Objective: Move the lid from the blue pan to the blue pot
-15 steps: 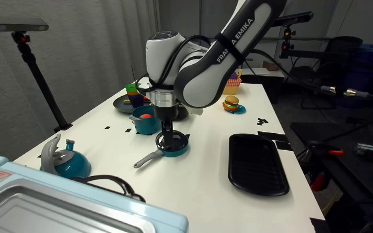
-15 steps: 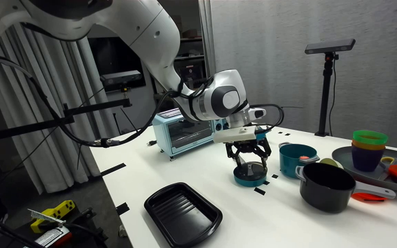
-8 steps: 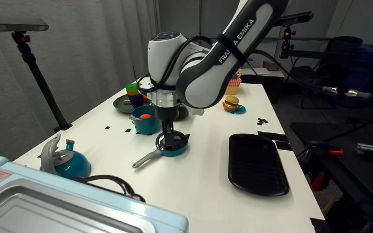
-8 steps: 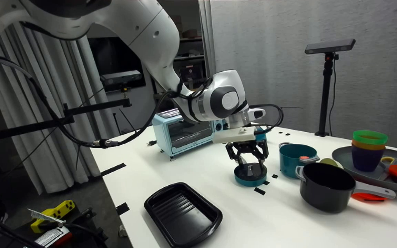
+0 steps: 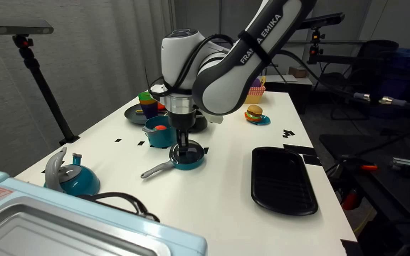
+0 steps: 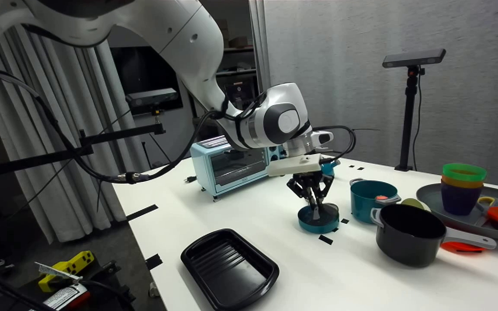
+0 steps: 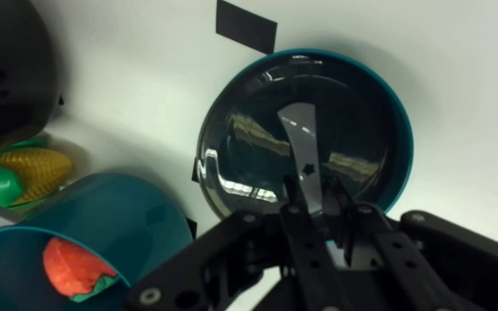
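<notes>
The dark lid [image 7: 260,168] rests on the blue pan [image 7: 406,172], slightly off-centre: in the wrist view its left edge reaches past the pan's rim. A grey strip handle [image 7: 303,138] crosses its top. My gripper [image 7: 311,185] is shut on that handle, one finger along each side. In both exterior views the gripper [image 6: 316,203] points down over the lid [image 5: 193,151], which is at pan height. The pan's grey handle [image 5: 157,170] points away from the pot. Close beside the pan stands the blue pot [image 6: 363,209], uncovered, with a red toy strawberry [image 7: 76,268] inside.
A black pot [image 6: 409,242] stands beside the blue pot, with toy corn [image 7: 37,170] between them. Elsewhere are a black tray [image 6: 231,276], a blue kettle [image 5: 80,181], a toaster oven [image 6: 231,166] and a grey plate [image 6: 430,201] with stacked cups [image 6: 463,190].
The gripper's jaws have come together from wide apart onto the lid's handle. The hand has moved slightly. Pan and lid have shifted a little toward the blue pot, and the pan has turned slightly.
</notes>
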